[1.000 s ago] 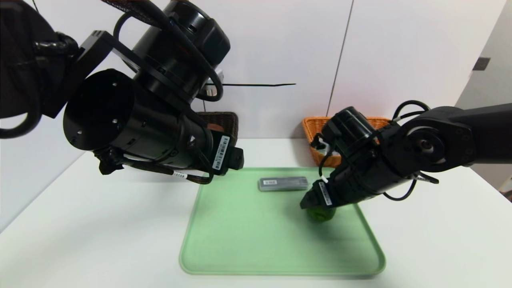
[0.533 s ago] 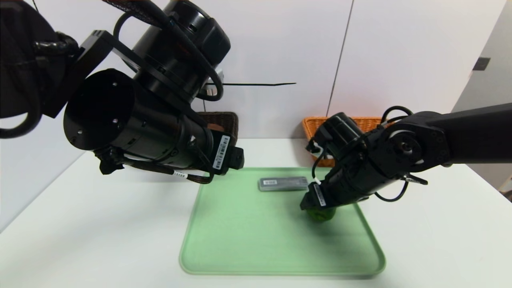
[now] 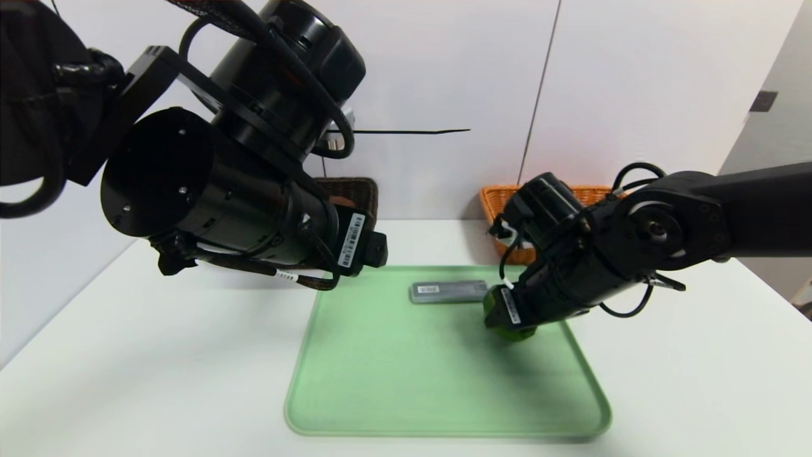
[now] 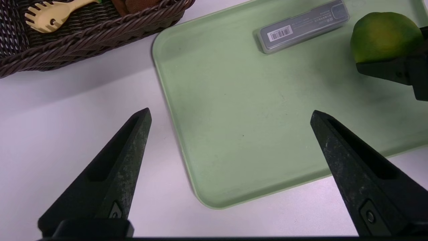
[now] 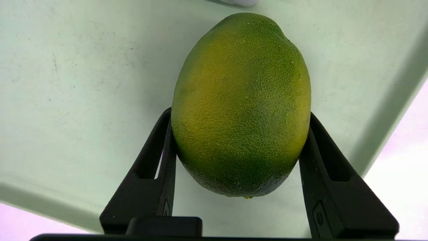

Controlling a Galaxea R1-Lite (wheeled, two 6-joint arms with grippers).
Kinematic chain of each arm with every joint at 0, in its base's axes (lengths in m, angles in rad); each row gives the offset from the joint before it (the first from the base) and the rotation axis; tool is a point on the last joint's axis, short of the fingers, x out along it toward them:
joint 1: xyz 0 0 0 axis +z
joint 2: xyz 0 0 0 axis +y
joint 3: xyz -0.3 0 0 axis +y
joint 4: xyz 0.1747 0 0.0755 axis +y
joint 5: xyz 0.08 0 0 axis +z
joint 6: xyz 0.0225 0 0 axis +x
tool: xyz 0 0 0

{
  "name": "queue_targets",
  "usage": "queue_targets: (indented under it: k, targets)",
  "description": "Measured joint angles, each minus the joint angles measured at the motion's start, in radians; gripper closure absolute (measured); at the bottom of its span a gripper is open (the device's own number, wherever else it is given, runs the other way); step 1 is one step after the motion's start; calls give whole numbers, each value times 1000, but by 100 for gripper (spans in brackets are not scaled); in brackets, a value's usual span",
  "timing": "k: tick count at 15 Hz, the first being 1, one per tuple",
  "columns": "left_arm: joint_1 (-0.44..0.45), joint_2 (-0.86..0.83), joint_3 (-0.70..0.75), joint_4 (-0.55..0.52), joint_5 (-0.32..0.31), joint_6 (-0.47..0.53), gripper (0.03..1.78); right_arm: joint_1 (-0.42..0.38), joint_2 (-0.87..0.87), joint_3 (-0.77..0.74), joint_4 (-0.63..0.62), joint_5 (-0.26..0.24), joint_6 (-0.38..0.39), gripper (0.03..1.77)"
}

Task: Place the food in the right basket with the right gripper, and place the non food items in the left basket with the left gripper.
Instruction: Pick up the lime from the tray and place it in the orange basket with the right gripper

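Currently the green citrus fruit sits between the two black fingers of the right hand, which is clenched on it: both fingers press against the fruit's sides. The fruit is green with yellow patches and a pebbled skin. It lies over the right portion of the light green tray; whether its underside touches the tray floor cannot be determined. In the head view only the fruit's left side and lower edge show around the right hand, which points steeply downward.

Just beside the right hand, toward the far side of the tray, lies a flat grey case with a barcode label; it stands apart from the fruit and rests on the tray. Beyond the right hand, at the back of the white surface, stands the orange wicker basket, partly hidden by the right arm.

The left hand hangs above the near left corner of the tray, well apart from the fruit. It is released: its fingers stand wide apart with nothing between them. Beyond the left hand stands the dark brown wicker basket, just off the tray's corner; it holds a pale yellow fork and a brown item that is only partly visible.
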Motion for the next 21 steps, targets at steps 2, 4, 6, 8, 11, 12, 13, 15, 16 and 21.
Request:
queue_targets:
  k: [2, 4, 6, 8, 11, 12, 13, 15, 16, 21]
  targets:
    - [0, -1, 0, 0, 1, 0, 12, 0, -34, 0, 0, -1, -3, 79]
    - [0, -3, -1, 0, 1, 0, 12, -2, -87, 0, -4, -5, -5, 79]
    - [0, -4, -2, 0, 1, 0, 12, -15, -147, -9, -17, -41, -9, 80]
    - [0, -6, -3, 0, 2, 0, 12, -55, -189, -21, -64, -103, -25, 80]
    - [0, -7, -2, 0, 3, 0, 12, -140, -222, -27, -154, -119, -64, 80]
    - [0, -7, -2, 0, 3, 1, 12, -166, -224, -29, -181, -121, -73, 80]
    - [0, -7, -2, 0, 2, 1, 12, -191, -220, -31, -206, -122, -79, 80]
    - [0, -7, -2, 0, 2, 2, 12, -248, -196, -35, -267, -124, -94, 80]
    - [-1, -7, -2, 0, 3, 3, 12, -277, -180, -38, -297, -124, -105, 80]
    - [-1, -7, -1, 0, 1, 7, 12, -415, -66, -87, -376, -126, -129, 80]
